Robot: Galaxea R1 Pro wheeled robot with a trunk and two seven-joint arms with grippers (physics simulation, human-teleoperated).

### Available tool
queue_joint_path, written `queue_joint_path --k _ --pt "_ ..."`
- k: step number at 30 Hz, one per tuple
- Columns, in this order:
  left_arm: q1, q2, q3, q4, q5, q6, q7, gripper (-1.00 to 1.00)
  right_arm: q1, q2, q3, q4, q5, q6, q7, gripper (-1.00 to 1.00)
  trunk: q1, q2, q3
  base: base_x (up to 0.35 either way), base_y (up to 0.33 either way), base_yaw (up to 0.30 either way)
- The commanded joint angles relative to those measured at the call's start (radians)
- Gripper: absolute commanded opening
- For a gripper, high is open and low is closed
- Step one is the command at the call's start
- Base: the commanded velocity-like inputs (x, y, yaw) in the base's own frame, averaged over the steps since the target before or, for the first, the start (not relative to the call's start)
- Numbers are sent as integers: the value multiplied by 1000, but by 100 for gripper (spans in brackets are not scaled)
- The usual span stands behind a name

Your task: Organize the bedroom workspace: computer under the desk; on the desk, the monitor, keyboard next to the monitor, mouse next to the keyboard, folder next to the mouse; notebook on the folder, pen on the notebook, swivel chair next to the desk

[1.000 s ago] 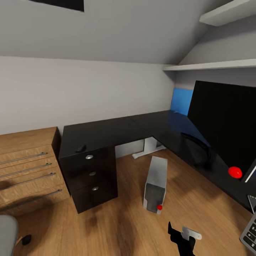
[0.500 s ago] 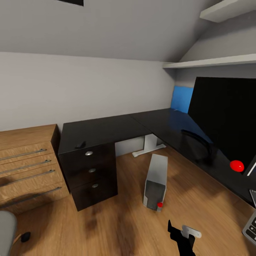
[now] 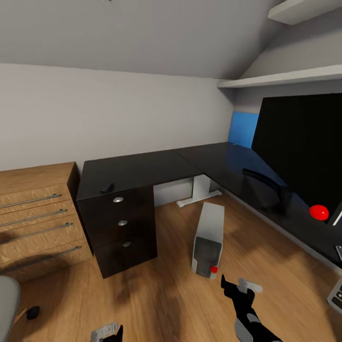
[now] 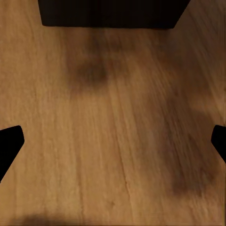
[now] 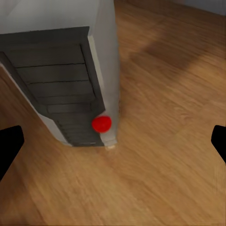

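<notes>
Head view: one computer (image 3: 208, 244), one monitor (image 3: 304, 152), one desk (image 3: 142, 171); both pincers, left (image 4: 113, 141) and right (image 3: 236, 286), released.

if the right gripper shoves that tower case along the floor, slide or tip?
The computer is tall and narrow on its small base, so a high push probably tips it. A low push likely slides it: the wooden floor looks smooth. It looks rigid, probably heavy for the open right gripper.
</notes>
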Motion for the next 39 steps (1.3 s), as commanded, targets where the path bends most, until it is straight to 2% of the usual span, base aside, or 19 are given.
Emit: queue_joint_path --k 1,4,8,17,21,32,35,39 --pt "0 -1 6 -12 2 8 -5 100 -4 0 -2 -3 9 1 -3 100 4 -8 -4 0 0 0" --pt "0 -8 4 -55 0 63 -2 100 -29 -8 -2 -13 35 9 -7 100 15 -29 -14 0 0 0" --pt "0 -18 3 -121 -2 138 -2 100 -69 -17 -2 -18 48 23 -9 100 31 -57 -26 0 0 0" --pt "0 -24 1 -184 -3 214 -5 100 -101 -34 -2 -25 55 61 -9 100 65 -120 -54 0 0 0" --pt "0 -25 0 -261 -3 262 -4 100 -122 -39 -2 -28 56 68 -9 100 80 -148 -67 0 0 0" --pt "0 -25 -1 -483 -4 502 -2 100 -153 -42 -2 -32 55 106 -10 100 123 -225 -101 0 0 0" --pt "0 -24 -1 -527 -4 538 -2 100 -155 -41 -3 -36 54 116 -10 100 134 -246 -111 0 0 0" --pt "1 -24 0 -535 -2 552 -1 100 -155 -41 -3 -36 54 120 -9 100 149 -274 -123 0 0 0"
